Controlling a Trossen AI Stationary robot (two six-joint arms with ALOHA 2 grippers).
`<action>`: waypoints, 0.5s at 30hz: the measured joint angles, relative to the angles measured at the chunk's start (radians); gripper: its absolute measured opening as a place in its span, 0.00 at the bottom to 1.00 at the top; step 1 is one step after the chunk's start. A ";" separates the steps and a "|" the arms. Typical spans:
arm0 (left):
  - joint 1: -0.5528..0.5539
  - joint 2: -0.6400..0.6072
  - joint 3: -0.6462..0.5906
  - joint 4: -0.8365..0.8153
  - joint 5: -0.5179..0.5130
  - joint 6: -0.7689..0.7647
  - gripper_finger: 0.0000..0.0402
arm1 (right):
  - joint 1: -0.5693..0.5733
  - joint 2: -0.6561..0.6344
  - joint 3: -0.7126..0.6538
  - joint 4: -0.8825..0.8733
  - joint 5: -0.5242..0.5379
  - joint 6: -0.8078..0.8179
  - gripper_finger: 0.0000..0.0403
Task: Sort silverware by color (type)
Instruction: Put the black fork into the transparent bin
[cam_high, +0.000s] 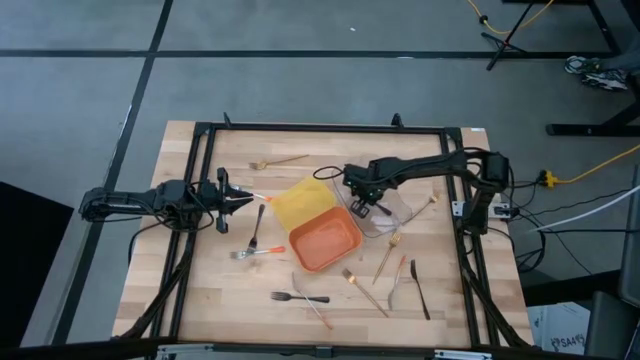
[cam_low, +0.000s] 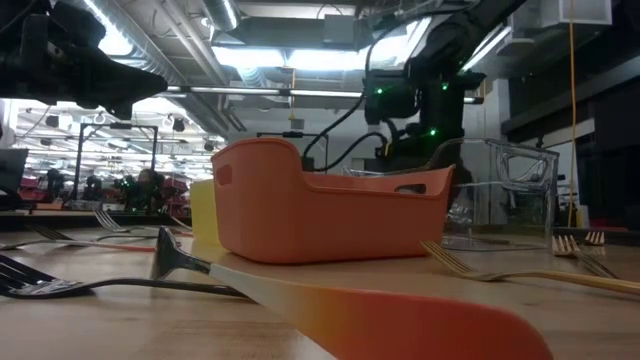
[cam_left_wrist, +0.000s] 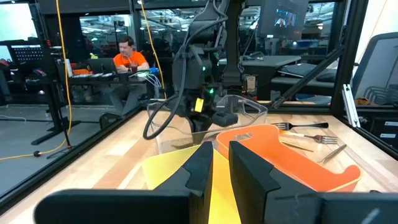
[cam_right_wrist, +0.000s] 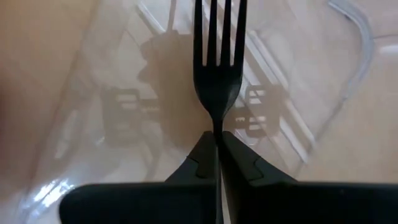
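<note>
Right tool (cam_right_wrist: 217, 144) clenched on black fork (cam_right_wrist: 218, 56), tines forward, poised over clear tray (cam_high: 395, 208) for drop-in. Left tool (cam_high: 243, 200) beside yellow tray (cam_high: 297, 200), grip unclear. Other forks scattered on desk (cam_high: 200, 300), unsorted.

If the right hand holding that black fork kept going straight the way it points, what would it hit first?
Probably the floor of the clear tray. The right hand, shut on the black fork, aims down into it; nothing else shows between them, though the depth is hard to judge.

Grey floor (cam_high: 300, 80), ceiling strip lights (cam_low: 300, 58), seated person (cam_left_wrist: 127, 59)
</note>
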 joint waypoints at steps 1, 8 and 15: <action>0.000 0.000 0.000 0.000 0.000 0.000 0.11 | 0.000 0.007 0.000 0.008 0.001 -0.001 0.00; 0.000 0.000 0.000 0.000 0.000 0.000 0.11 | 0.000 0.024 0.002 0.025 0.023 -0.001 0.00; 0.000 0.000 0.000 0.000 0.000 0.000 0.11 | 0.000 0.025 0.002 0.033 0.045 0.000 0.03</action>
